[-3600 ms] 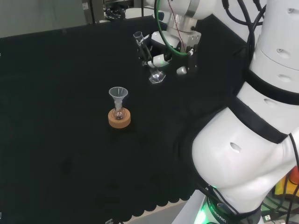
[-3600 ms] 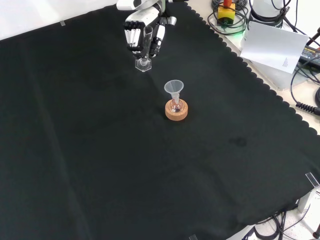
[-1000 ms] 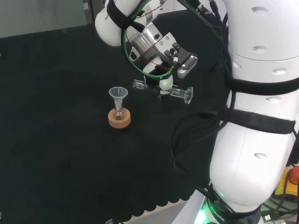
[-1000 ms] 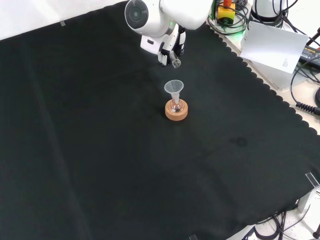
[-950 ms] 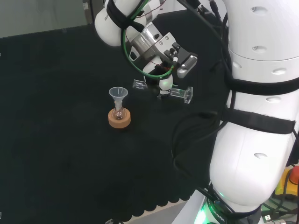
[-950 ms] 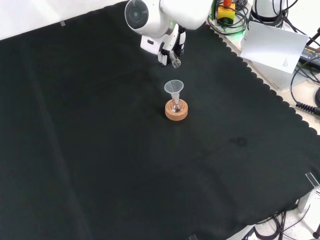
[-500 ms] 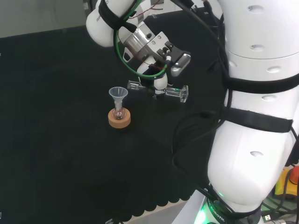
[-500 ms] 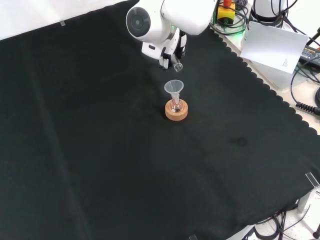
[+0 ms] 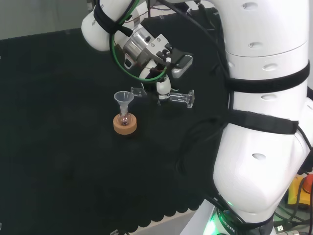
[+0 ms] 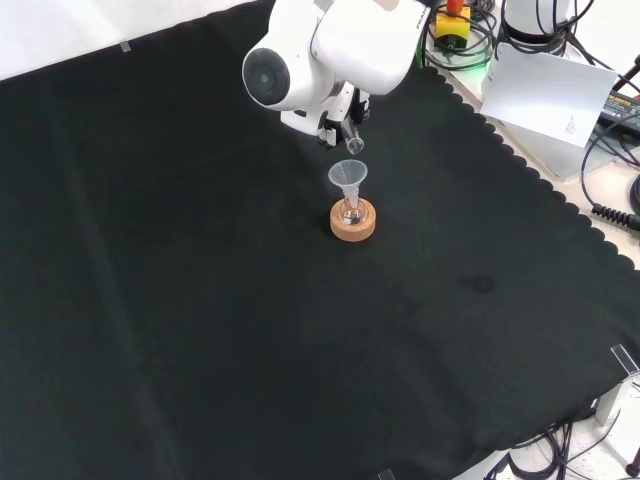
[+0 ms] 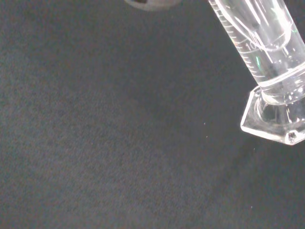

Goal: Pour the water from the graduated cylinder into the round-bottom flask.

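Cylinder [image 9: 164, 95] lies level, mouth beside funnel [image 9: 123, 98].

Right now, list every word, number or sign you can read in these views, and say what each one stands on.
Robot arm's base: "ROBOTICS".
Graduated cylinder: printed scale lines and what looks like "10".
White sheet beside the cloth: a small block of print, too small to read.

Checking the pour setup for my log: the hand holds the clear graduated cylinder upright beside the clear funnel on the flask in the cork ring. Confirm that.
Not upright. In the head view the hand holds the clear graduated cylinder about level, its open end towards the clear funnel on the small round-bottom flask in the tan cork ring. The rest stands.
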Controlling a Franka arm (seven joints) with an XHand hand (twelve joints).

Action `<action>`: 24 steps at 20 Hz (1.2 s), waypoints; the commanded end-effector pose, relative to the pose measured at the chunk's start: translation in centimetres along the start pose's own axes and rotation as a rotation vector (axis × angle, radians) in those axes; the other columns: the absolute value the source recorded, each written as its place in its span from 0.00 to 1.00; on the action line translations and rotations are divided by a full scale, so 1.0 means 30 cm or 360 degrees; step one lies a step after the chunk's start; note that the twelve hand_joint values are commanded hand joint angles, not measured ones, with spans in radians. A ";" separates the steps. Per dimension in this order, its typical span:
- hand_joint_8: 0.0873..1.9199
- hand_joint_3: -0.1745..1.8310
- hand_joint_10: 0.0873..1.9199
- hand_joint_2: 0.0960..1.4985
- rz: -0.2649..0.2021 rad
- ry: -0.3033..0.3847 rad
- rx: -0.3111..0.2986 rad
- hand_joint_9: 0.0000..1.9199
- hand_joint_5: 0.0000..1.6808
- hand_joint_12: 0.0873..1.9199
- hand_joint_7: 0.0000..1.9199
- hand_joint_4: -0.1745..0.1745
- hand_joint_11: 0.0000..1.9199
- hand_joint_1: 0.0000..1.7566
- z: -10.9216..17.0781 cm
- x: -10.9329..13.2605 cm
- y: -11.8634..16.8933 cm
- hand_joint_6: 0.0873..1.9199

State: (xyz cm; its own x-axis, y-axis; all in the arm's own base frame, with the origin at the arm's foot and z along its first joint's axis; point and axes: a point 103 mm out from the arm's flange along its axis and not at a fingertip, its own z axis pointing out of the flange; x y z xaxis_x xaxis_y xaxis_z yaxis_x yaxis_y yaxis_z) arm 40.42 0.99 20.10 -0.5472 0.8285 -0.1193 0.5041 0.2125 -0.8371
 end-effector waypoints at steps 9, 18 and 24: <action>0.47 0.09 0.00 0.72 0.0012 0.0024 0.0212 0.80 0.59 0.33 0.54 0.00 0.71 0.72 -0.040 0.000 0.009 0.48; 0.47 0.09 0.00 0.71 0.0039 0.0015 0.0311 0.80 0.59 0.32 0.54 0.00 0.71 0.72 -0.059 0.002 0.014 0.48; 0.47 0.09 0.00 0.71 0.0058 0.0004 0.0339 0.80 0.59 0.32 0.54 0.00 0.72 0.72 -0.078 0.006 0.002 0.48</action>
State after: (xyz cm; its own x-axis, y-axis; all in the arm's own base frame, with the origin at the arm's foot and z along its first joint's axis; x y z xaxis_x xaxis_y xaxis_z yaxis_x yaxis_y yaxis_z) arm 41.89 2.17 21.07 -0.5285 0.8371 -0.1415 0.3748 0.0806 -0.9236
